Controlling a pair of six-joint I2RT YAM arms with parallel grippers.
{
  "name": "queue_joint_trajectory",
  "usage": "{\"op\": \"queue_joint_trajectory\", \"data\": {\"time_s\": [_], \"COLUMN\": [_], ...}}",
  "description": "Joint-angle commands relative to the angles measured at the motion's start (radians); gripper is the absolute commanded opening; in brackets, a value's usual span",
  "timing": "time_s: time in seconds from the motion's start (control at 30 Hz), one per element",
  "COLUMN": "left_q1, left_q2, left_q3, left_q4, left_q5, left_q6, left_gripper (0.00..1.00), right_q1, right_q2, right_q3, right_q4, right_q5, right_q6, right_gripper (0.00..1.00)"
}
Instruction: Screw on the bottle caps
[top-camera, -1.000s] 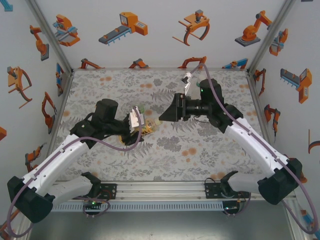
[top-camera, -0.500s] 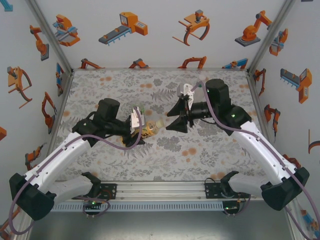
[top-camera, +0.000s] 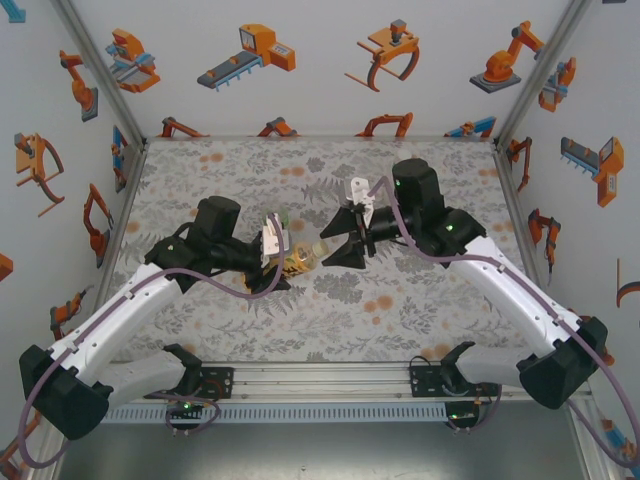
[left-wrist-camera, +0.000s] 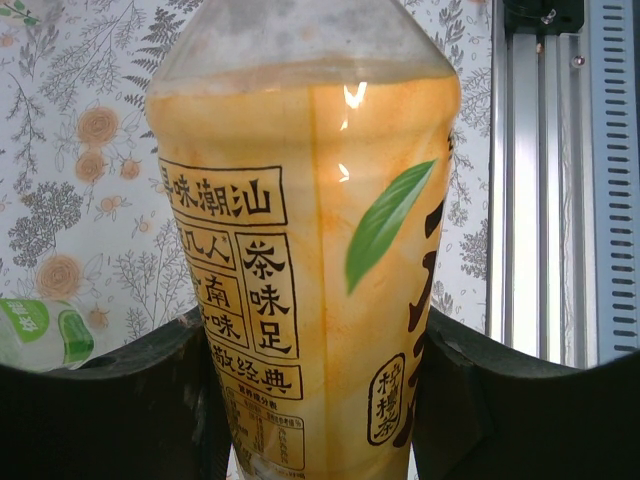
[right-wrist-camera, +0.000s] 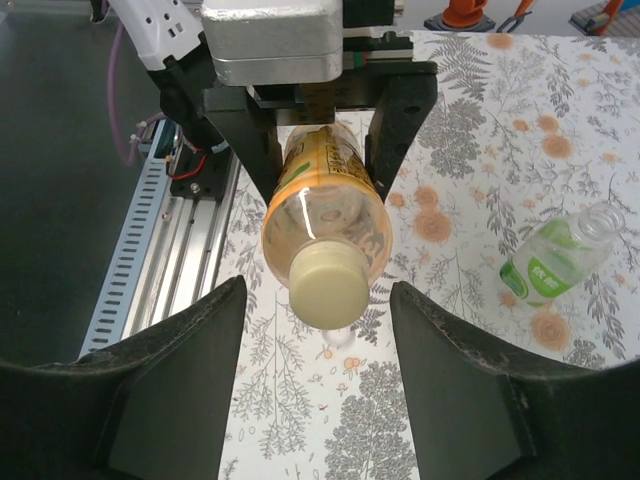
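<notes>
top view: left hand (top-camera: 288, 262) is clamped on the yellow bottle (top-camera: 298, 262), held roughly level over the floral table (top-camera: 200, 180), its neck pointing at the right hand (top-camera: 332, 250), just beside it.

left wrist: the fingers (left-wrist-camera: 110, 400) pinch the bottle's label from both sides. a clear bottle (left-wrist-camera: 45, 335) with a green label stands on the table beyond.

right wrist: a pale cap (right-wrist-camera: 330, 285) sits on the yellow bottle's neck. the right hand's fingers (right-wrist-camera: 170, 380) are spread either side of it, a gap each side, gripping nothing.
</notes>
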Motion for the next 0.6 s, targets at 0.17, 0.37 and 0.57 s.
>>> {"op": "queue_joint_trajectory", "data": {"time_s": [0.17, 0.37, 0.57], "left_q1": [0.001, 0.002, 0.002], "left_q2": [-0.001, -0.008, -0.009], "left_q3": [0.035, 0.033, 0.033], "left_q4": [-0.012, -0.012, -0.011], "left_q5": [0.039, 0.04, 0.038], "left_q6": [0.02, 0.023, 0.023], "left_gripper": [0.0, 0.0, 0.0], "right_q1": [0.01, 0.01, 0.01], "right_q2": [0.0, 0.008, 0.011], "right_q3": [0.016, 0.017, 0.016], "right_q4": [0.044, 0.044, 0.042], "right_q5": [-0.005, 0.007, 0.018], "right_q6": [-0.026, -0.027, -0.026], "right_gripper": [0.46, 0.45, 0.45]}}
